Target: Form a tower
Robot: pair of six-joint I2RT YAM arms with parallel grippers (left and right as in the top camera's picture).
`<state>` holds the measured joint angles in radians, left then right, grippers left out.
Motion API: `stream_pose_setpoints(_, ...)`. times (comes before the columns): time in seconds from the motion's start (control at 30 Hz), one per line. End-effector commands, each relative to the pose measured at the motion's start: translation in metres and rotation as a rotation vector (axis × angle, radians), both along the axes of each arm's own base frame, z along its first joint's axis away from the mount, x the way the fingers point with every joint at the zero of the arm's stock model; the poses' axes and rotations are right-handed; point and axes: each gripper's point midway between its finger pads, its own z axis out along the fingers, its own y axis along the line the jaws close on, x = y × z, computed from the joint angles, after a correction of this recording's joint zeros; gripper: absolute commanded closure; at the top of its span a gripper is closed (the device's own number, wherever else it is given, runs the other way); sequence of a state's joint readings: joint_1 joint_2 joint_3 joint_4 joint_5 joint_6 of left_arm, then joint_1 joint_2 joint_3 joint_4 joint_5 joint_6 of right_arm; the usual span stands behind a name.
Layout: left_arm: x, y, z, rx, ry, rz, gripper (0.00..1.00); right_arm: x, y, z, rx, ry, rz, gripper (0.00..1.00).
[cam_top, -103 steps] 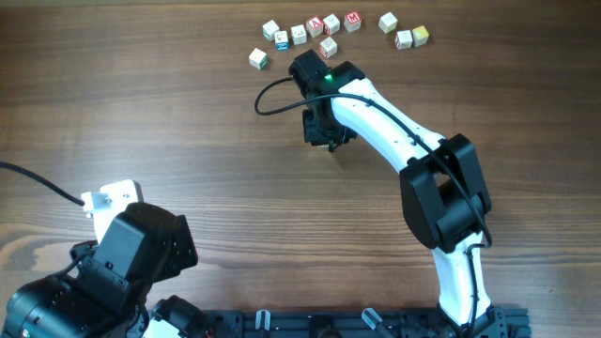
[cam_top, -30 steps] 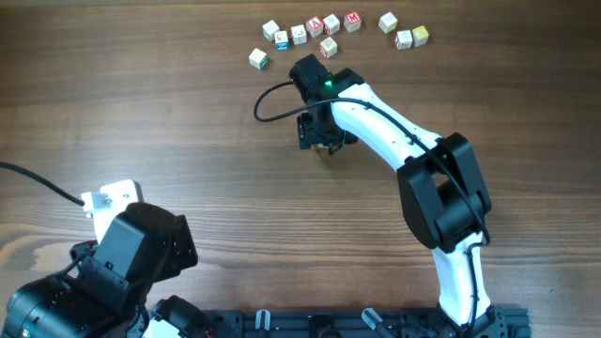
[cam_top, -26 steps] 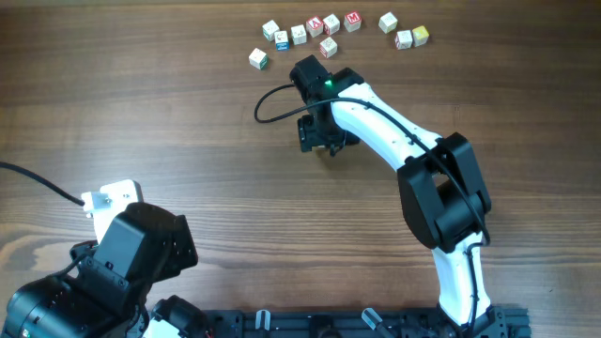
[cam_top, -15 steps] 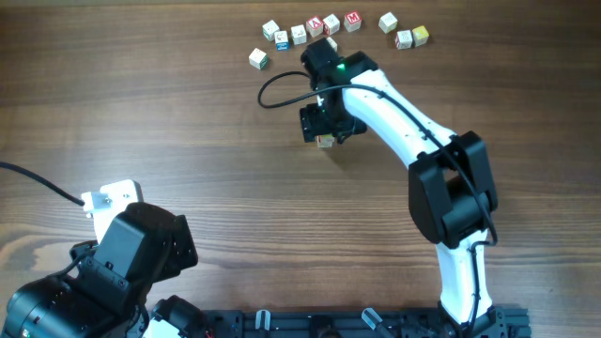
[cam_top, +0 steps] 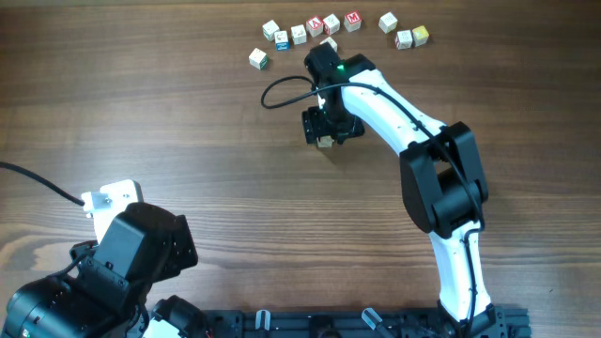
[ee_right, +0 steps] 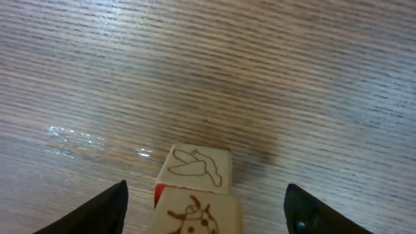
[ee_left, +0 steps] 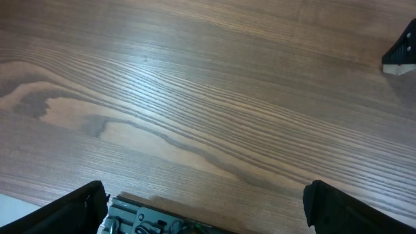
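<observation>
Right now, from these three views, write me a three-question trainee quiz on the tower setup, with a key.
1. True or false: the left fingers are shut on a cube.
2. In the overhead view, where do the loose letter cubes lie?
A) along the near edge
B) in a scattered row beyond the right arm and the tower
C) in one neat stack
3. Fill in: in the right wrist view, the cube face farther from the camera bears a drawn ____.
Key: 1 false, they stand open and empty; 2 B; 3 bird.
</observation>
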<state>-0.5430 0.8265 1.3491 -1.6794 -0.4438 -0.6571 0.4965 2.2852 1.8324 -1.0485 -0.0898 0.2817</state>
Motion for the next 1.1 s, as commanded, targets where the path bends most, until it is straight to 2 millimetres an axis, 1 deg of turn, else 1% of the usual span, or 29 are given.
stream_pose_setpoints(0.0, 0.0, 0.001, 0.0, -0.005, -0.005, 0.013, 0.0, -0.001, 0.007, -0.006, 0.011, 0.01, 0.019, 0.29)
stream_pose_setpoints(0.2, 0.0, 0.001, 0.0, -0.005, -0.005, 0.013, 0.0, -0.001, 0.007, -0.006, 0.011, 0.009, 0.02, 0.43)
stream_pose_setpoints(0.37, 0.0, 0.001, 0.0, -0.005, -0.005, 0.013, 0.0, -0.001, 0.007, -0.006, 0.007, 0.011, 0.013, 0.51)
stream_pose_setpoints(0.47, 0.0, 0.001, 0.0, -0.005, -0.005, 0.013, 0.0, -0.003, 0.006, -0.006, 0.004, 0.018, 0.004, 0.58)
stream_pose_setpoints(0.63, 0.0, 0.001, 0.0, -0.005, -0.005, 0.013, 0.0, -0.005, 0.009, -0.006, -0.005, 0.015, 0.012, 0.64)
stream_pose_setpoints(0.73, 0.0, 0.001, 0.0, -0.005, -0.005, 0.013, 0.0, -0.006, 0.011, -0.006, -0.023, 0.005, 0.015, 0.7)
stream_pose_setpoints(0.77, 0.0, 0.001, 0.0, -0.005, -0.005, 0.013, 0.0, -0.007, 0.011, -0.006, -0.026, 0.003, 0.017, 0.73)
stream_pose_setpoints(0.83, 0.0, 0.001, 0.0, -0.005, -0.005, 0.013, 0.0, -0.007, 0.013, -0.006, -0.026, 0.003, 0.011, 0.76)
stream_pose_setpoints(0.87, 0.0, 0.001, 0.0, -0.005, -0.005, 0.013, 0.0, -0.006, 0.013, -0.006, -0.029, -0.004, 0.002, 0.79)
stream_pose_setpoints(1.0, 0.0, 0.001, 0.0, -0.005, -0.005, 0.013, 0.0, 0.001, 0.008, -0.005, -0.057, -0.035, -0.027, 0.83)
stream_pose_setpoints(1.07, 0.0, 0.001, 0.0, -0.005, -0.005, 0.013, 0.0, 0.005, 0.007, -0.002, -0.065, -0.048, -0.053, 0.83)
